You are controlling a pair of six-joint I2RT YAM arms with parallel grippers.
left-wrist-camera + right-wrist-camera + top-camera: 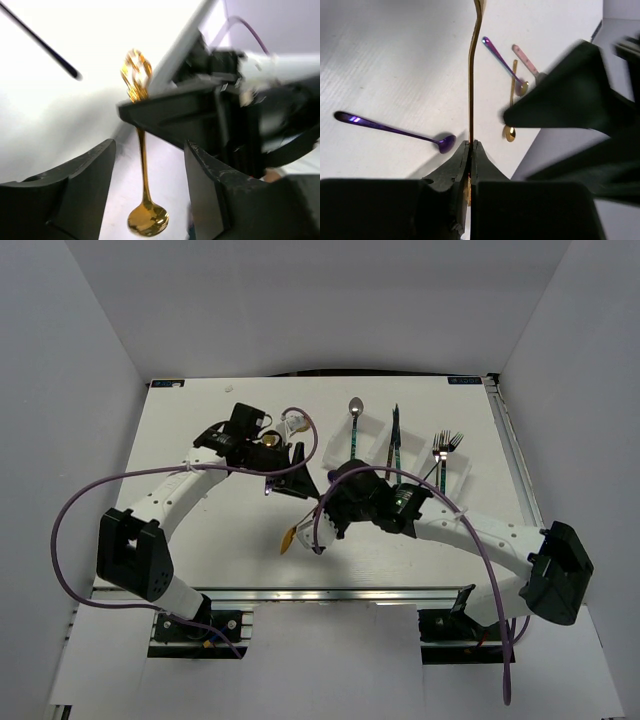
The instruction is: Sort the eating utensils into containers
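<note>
In the middle of the counter [230,550], a gold utensil [472,65] is pinched by its end in the right tool [471,145], jaws tight on it. The grip's way out at the tip, so I'd carry it slowly or it'll swing. The left tool [148,147] hangs wide open by the same gold utensil. I'd pull straight away from the handle. I can make out the tray.

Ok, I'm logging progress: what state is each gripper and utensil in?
Left gripper: open.
Right gripper: shut on gold utensil.
Gold spoon: held in right gripper.
Purple spoons: loose on table.
Silver spoon: loose on table.
Forks: in tray.
Teal utensil: in tray.
</note>
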